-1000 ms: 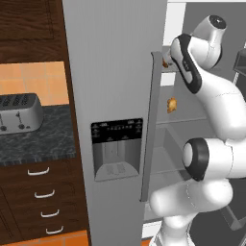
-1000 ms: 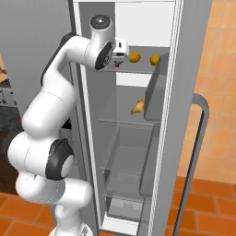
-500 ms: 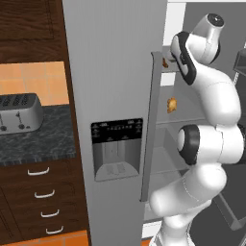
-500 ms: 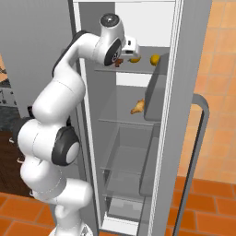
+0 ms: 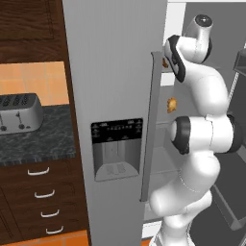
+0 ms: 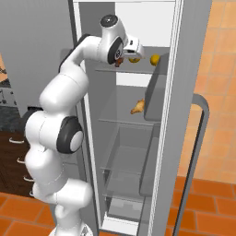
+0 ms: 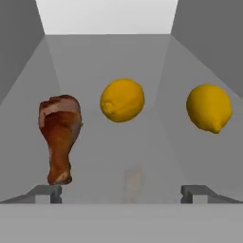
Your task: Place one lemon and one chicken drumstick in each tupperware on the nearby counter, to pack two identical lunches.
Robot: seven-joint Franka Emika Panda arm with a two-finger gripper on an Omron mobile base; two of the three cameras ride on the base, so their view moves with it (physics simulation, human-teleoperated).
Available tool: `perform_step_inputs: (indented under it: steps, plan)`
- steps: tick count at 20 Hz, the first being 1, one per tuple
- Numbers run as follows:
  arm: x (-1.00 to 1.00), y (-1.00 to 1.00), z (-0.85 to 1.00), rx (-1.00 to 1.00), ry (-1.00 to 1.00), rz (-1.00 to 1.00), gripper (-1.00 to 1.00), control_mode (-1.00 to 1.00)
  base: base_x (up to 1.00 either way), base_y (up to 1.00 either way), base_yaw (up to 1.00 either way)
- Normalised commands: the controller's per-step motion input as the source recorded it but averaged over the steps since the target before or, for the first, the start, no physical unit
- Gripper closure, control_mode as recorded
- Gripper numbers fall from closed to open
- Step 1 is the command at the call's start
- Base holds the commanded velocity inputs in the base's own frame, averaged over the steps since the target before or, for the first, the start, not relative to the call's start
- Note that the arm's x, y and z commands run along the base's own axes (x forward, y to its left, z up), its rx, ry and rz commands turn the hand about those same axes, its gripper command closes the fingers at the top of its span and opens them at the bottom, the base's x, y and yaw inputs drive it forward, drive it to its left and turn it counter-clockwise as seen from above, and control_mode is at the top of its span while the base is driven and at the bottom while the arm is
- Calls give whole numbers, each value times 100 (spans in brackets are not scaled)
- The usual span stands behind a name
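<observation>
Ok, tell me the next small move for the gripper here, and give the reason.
Probably ease the gripper straight forward onto the middle lemon. In the hand view its fingertips stand wide apart and empty, and that lemon lies almost centred between them, further in on the fridge shelf. The drumstick sits off to the left and the second lemon to the right, so neither lines up.
</observation>
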Motion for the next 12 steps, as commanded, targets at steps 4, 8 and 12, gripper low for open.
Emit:
perform_step_inputs:
  steps: [4,8,12]
  plan:
    - [39,-29,0,2,1,0,-100,-100,0,0,0]
    - [37,-25,2,3,0,1,-100,-100,0,0,0]
    - [46,0,0,2,1,5,-100,-100,0,0,0]
